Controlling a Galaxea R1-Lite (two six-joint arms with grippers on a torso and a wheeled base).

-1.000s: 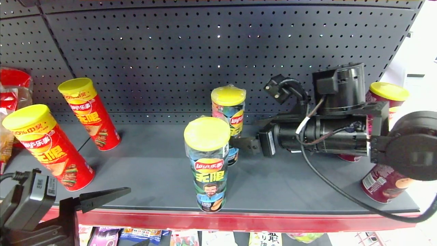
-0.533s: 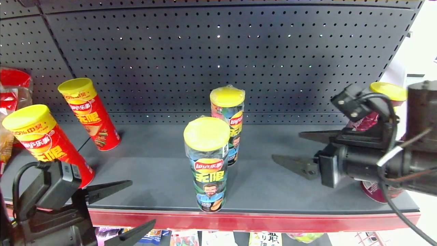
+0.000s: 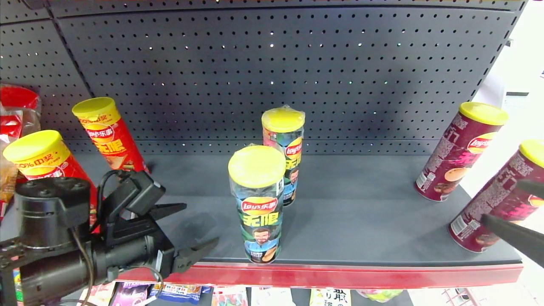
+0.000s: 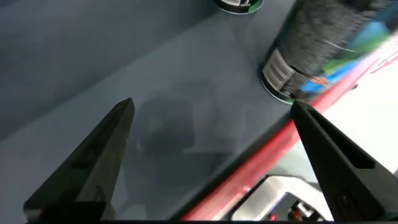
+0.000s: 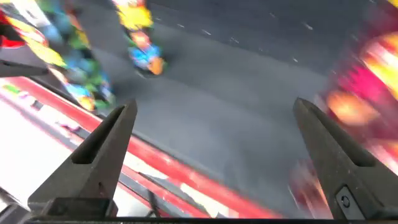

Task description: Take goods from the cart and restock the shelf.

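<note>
- Head view: grey metal shelf board (image 3: pixel 352 212) with a red front lip (image 3: pixel 340 274), backed by a dark perforated panel (image 3: pixel 255 76).
- At the middle, two upright cardboard tubes with yellow plastic lids: near green-and-blue chip can (image 3: pixel 259 212) right behind the lip, far green-and-blue chip can (image 3: pixel 285 144) just behind it, toward the panel.
- At the left, two yellow-lidded red tubes: far red chip can (image 3: pixel 108 140) close to the panel, near red chip can (image 3: pixel 40 163) partly hidden by the left arm.
- At the right, two yellow-lidded tubes in dark maroon: far maroon chip can (image 3: pixel 461 148) and near maroon chip can (image 3: pixel 469 227), the latter close to the lip.
- Left gripper (image 3: pixel 201 223) low at the near left, over the lip, pointing right toward the near green-and-blue chip can and apart from it; jaws spread wide, nothing between them.
- Right gripper (image 3: pixel 500 200) at the right edge, its dark fingertips in front of the near maroon chip can; jaws apart, contact impossible to tell.
- Left wrist view: left gripper (image 4: pixel 211 104) empty, black fingers parted over bare shelf board (image 4: pixel 124 56); base of the near green-and-blue chip can (image 4: pixel 292 68) ahead of the tips, beside the red front lip (image 4: pixel 249 168).
- Right wrist view: right gripper (image 5: pixel 214 104) empty, fingers parted above shelf board (image 5: pixel 236 81) and red front lip (image 5: pixel 174 168); blurred green-and-blue cans well ahead, a blurred maroon can close by one finger.
</note>
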